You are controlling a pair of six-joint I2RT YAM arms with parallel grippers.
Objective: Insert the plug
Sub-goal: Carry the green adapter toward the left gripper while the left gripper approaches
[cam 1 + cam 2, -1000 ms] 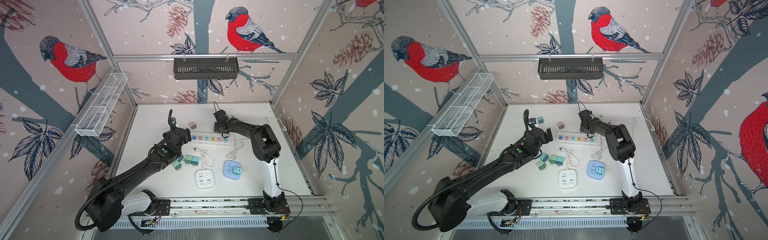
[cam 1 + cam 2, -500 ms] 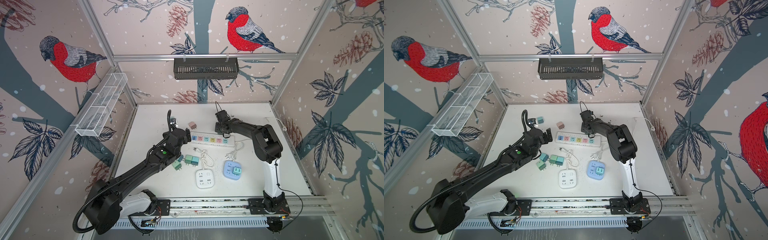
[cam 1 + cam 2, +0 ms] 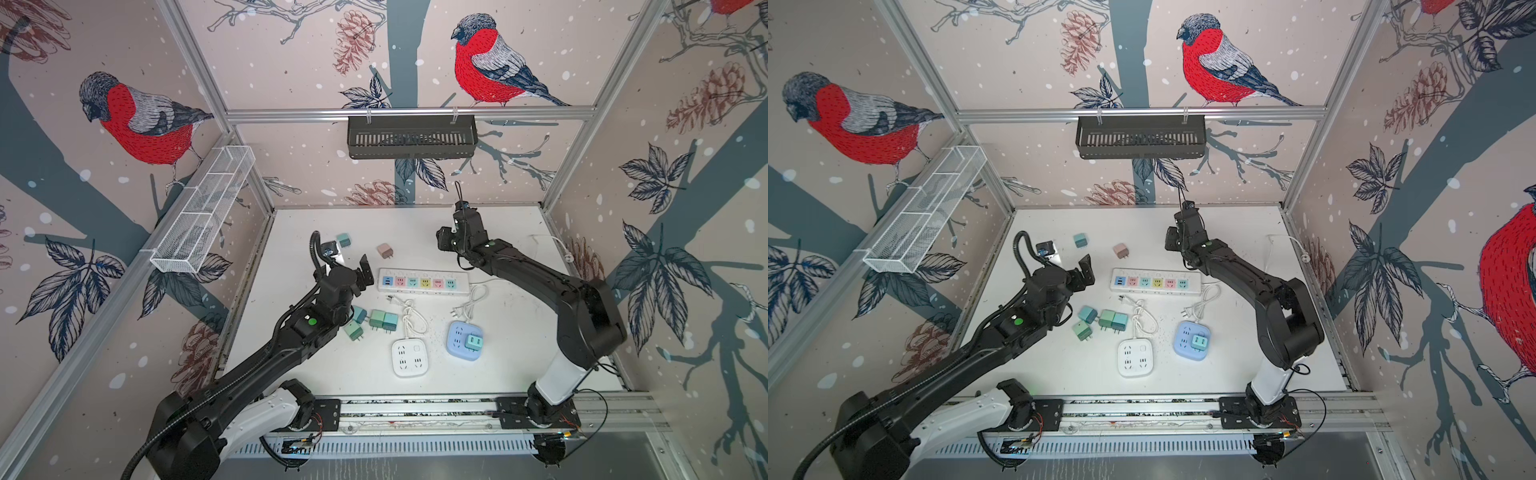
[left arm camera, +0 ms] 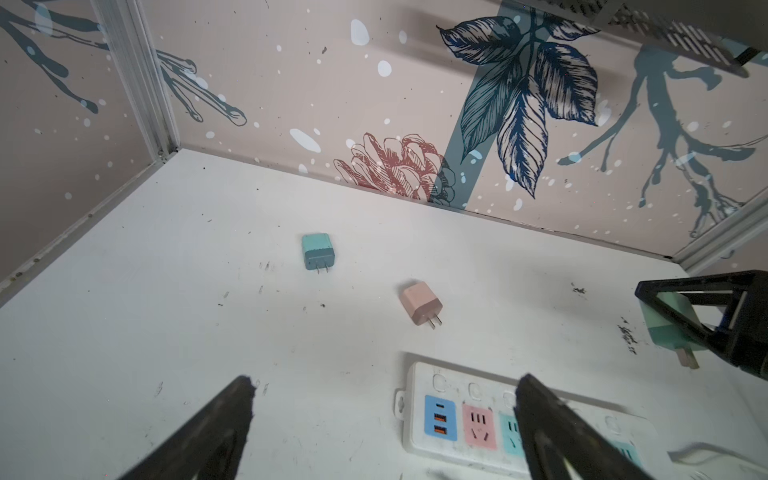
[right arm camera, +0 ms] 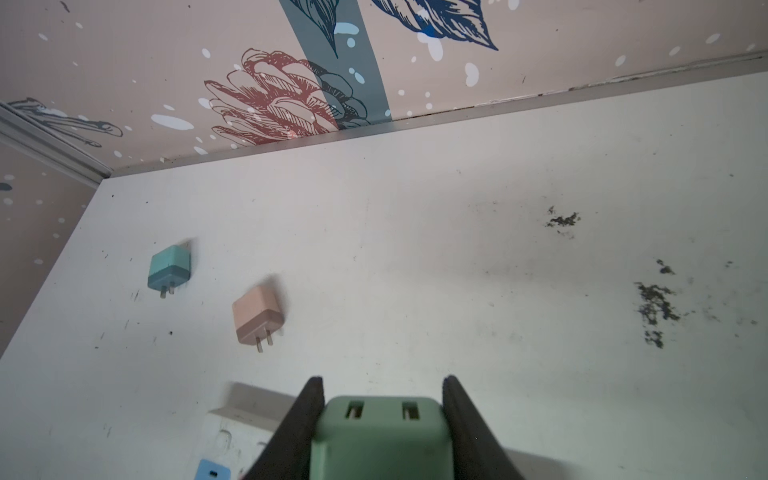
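My right gripper (image 5: 382, 386) is shut on a green plug (image 5: 380, 436), whose two-slot face points toward the wrist camera. In the left wrist view the same plug (image 4: 665, 328) hangs above the table with its prongs pointing down. The white power strip (image 3: 423, 281) with coloured sockets lies mid-table, and the right gripper (image 3: 446, 241) is behind its right part. My left gripper (image 4: 384, 382) stands open and empty to the left of the strip's left end (image 4: 440, 419). In both top views the held plug is hidden by the gripper.
A teal plug (image 3: 343, 240) and a pink plug (image 3: 384, 251) lie behind the strip. Several green plugs (image 3: 376, 322) lie in front of it. A white square socket (image 3: 410, 357) and a blue one (image 3: 464, 341) carrying a teal plug sit nearer. Cables (image 3: 469, 301) trail between them.
The right gripper's jaws have narrowed onto the green plug and the gripper has risen. The left arm has barely moved and stays open.
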